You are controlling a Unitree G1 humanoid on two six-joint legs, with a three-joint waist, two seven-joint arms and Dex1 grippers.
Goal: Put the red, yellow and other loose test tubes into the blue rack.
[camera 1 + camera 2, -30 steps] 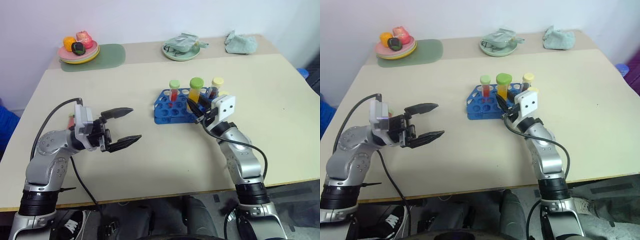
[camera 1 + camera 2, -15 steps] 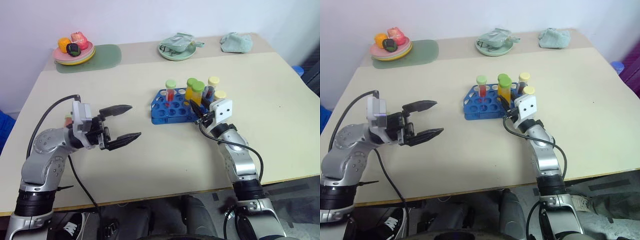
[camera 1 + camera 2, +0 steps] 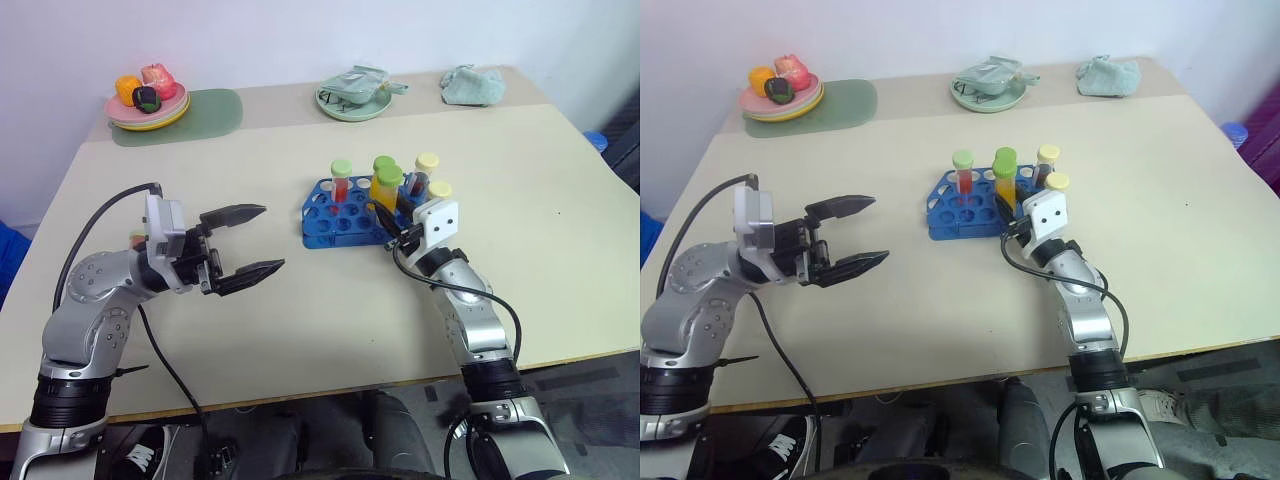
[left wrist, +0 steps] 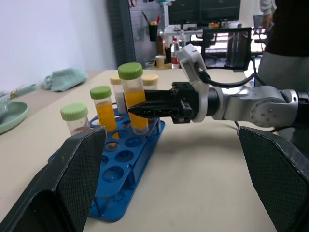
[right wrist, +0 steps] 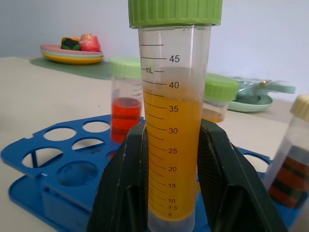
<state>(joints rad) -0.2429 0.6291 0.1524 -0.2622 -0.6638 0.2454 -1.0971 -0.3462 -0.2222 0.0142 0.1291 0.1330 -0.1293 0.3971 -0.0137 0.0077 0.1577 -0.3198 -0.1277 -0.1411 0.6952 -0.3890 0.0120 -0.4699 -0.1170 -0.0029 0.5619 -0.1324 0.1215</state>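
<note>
A: How far along are we?

B: Nearly there, we judge. In the blue rack (image 3: 352,212) near the middle of the desk (image 3: 560,250) stand a red tube (image 3: 341,182), a yellow tube (image 4: 105,114), a dark tube (image 3: 425,173) and one more pale-capped tube (image 3: 438,192). Our right end effector (image 4: 133,109) is clamped on another yellow tube with a green cap (image 5: 171,123), upright over the rack's near edge, not yet seated. We see no tubes lying loose on the desk.

A: And our left end effector (image 3: 252,241)?

B: Spread wide and holding nothing, well apart from the rack.

A: What do the wrist views add?

B: The right wrist view shows both fingers (image 5: 123,186) pressed against the tube. The left wrist view shows its side and the empty holes below.
</note>
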